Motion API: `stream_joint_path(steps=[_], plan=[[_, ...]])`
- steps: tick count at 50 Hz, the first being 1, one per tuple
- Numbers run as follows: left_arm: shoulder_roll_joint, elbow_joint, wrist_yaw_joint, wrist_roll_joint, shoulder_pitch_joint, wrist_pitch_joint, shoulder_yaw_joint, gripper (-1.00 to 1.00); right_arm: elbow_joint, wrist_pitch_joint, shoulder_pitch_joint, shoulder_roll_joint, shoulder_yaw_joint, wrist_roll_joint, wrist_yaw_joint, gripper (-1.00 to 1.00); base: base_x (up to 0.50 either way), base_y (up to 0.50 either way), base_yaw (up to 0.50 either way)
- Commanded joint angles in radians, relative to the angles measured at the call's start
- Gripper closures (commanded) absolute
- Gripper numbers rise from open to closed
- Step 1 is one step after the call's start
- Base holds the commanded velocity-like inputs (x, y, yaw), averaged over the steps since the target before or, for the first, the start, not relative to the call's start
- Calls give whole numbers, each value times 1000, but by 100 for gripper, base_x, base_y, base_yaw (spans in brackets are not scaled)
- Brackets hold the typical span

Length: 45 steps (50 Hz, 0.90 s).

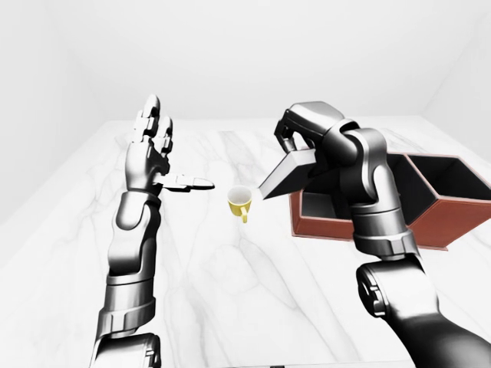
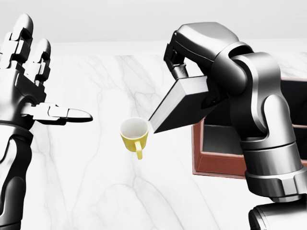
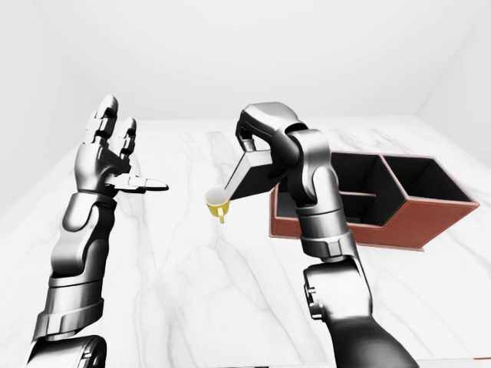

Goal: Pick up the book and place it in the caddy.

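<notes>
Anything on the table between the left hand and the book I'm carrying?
Only the yellow mug, standing on the marble table between the open left hand and the book held by the right hand, clearest in the head view.

Right robot hand (image 2: 184, 72) grips the tilted book (image 2: 180, 105) to the right of a yellow mug (image 2: 134, 132).
</notes>
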Motion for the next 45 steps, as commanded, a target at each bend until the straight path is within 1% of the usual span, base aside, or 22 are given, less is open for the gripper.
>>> stream_joint_path(steps=[1,8,9,15,19,22,24,25,26,27,28,33,37,45], plan=[[-4,9,-4,4,-2,0,-4,-100,31,38,-13,-69,-41,-16,0,100,0,0,0],[-6,22,-5,4,-4,0,-6,-100,19,74,13,-116,-61,-32,0,100,0,0,0],[-6,22,-5,4,-5,0,-6,-100,21,72,13,-123,-65,-31,0,100,0,0,0],[-10,38,-5,8,-12,0,-11,-100,15,86,14,-153,-76,-42,0,100,0,0,0],[-12,41,-4,11,-15,0,-15,-100,16,80,16,-169,-83,-45,0,100,0,0,0],[-13,47,-3,13,-19,0,-15,-100,29,68,14,-179,-87,-45,0,100,0,0,0],[-16,58,-1,15,-20,0,-17,-100,53,24,15,-198,-84,-47,0,100,0,0,0],[-16,59,0,15,-21,0,-17,-100,56,11,19,-199,-87,-44,0,100,0,0,0],[-17,61,0,16,-21,0,-18,-100,57,6,23,-198,-89,-42,0,100,0,0,0],[-18,62,1,16,-22,0,-19,-100,54,-5,32,-204,-90,-43,0,100,0,0,0],[-18,62,2,16,-22,0,-19,-100,65,-28,30,-210,-90,-41,0,100,0,0,0],[-21,64,5,19,-25,0,-24,-100,60,-31,55,-231,-105,-33,0,100,0,0,0],[-24,65,6,21,-28,0,-27,-100,90,-31,47,-243,-110,-33,0,100,0,0,0],[-29,68,7,25,-30,0,-30,-100,84,-31,61,-269,-122,-57,0,100,0,0,0]])
